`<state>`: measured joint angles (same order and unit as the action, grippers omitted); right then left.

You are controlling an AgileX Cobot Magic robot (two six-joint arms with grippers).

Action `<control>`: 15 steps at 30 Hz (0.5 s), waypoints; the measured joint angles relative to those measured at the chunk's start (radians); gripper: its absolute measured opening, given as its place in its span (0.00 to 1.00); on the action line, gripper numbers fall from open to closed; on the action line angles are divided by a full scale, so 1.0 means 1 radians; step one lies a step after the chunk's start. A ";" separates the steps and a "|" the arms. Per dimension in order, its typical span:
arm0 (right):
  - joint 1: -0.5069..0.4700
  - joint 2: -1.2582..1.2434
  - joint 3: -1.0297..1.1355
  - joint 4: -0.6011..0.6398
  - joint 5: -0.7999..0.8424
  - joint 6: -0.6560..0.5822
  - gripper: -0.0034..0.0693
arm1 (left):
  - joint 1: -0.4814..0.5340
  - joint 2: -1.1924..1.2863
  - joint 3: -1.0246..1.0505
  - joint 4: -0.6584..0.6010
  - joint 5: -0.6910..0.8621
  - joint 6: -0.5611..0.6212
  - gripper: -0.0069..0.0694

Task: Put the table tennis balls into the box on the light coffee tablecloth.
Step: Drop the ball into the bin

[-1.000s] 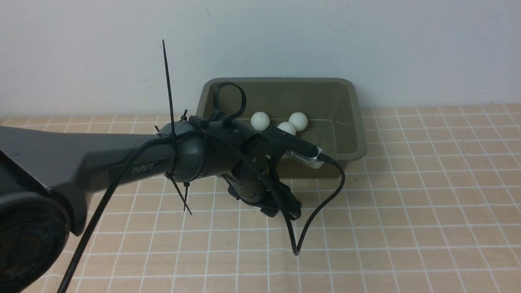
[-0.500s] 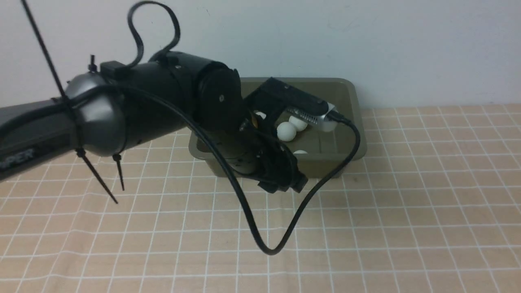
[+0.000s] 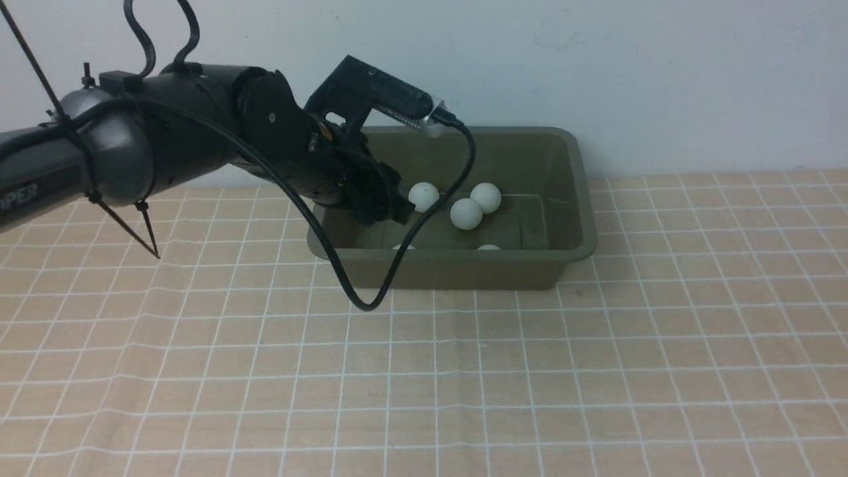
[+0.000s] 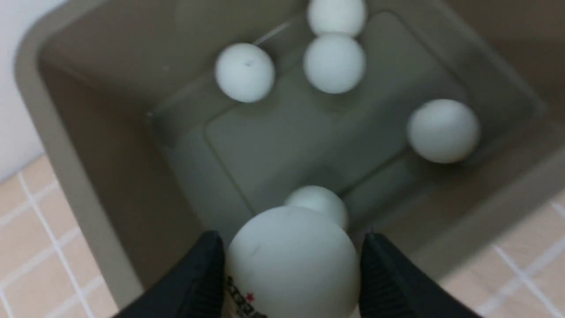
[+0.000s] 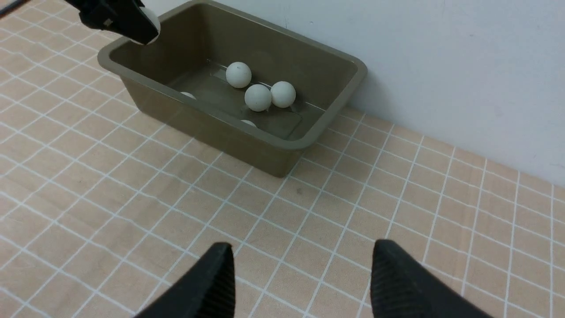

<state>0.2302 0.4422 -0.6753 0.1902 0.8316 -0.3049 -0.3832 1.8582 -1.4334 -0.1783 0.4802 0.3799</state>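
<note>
Left hand (image 4: 291, 240) has its two black fingers (image 4: 198, 274) drawn in on a held ball (image 4: 291, 265), white with black print and a small red star, pinched from both sides. It hangs over the left end of the box (image 3: 576, 199), just above the rim. Five more table tennis balls (image 3: 466, 213) lie on the box floor. Three sit close together toward the far wall, two of them touching. The other two rest against the near wall, one directly below the gripped ball.

The box stands on the light coffee tablecloth (image 3: 596, 371) at the desk's far edge, close against the white wall (image 3: 662, 66). A black cable (image 3: 361, 301) from the left wrist droops in a loop across the box's near wall, down to the cloth.

Toward the desk's front edge and right of the box, the right hand (image 5: 302, 260) hovers above bare cloth. Its fingers are spread well apart with nothing between them.
</note>
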 joint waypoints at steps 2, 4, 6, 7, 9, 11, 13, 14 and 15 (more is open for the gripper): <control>0.000 0.000 0.000 0.005 0.000 0.000 0.58 | 0.001 0.023 -0.021 0.000 0.000 0.023 0.52; 0.000 0.000 0.000 0.018 0.000 0.000 0.58 | 0.001 0.062 -0.056 0.000 0.000 0.073 0.57; 0.000 0.000 0.000 0.020 0.000 0.000 0.58 | 0.000 0.076 -0.071 0.000 0.000 0.087 0.62; 0.000 0.000 0.000 0.020 0.000 0.000 0.58 | -0.001 0.077 -0.074 0.000 0.001 0.088 0.63; 0.000 0.000 0.000 0.020 0.000 0.000 0.58 | -0.001 0.069 -0.075 0.000 0.006 0.088 0.64; 0.000 0.000 0.000 0.021 0.000 -0.001 0.58 | 0.002 0.013 -0.075 0.000 0.041 0.081 0.63; 0.000 0.000 0.000 0.021 0.000 -0.005 0.58 | 0.003 -0.035 -0.075 -0.005 0.067 0.068 0.62; 0.000 0.000 0.000 0.021 0.000 -0.009 0.58 | 0.004 -0.069 -0.077 -0.017 0.084 0.061 0.61; 0.000 0.000 0.000 0.021 -0.001 -0.013 0.58 | 0.005 -0.098 -0.077 -0.030 0.100 0.058 0.60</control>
<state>0.2302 0.4422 -0.6753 0.2116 0.8306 -0.3182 -0.3777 1.7604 -1.5105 -0.2081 0.5803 0.4376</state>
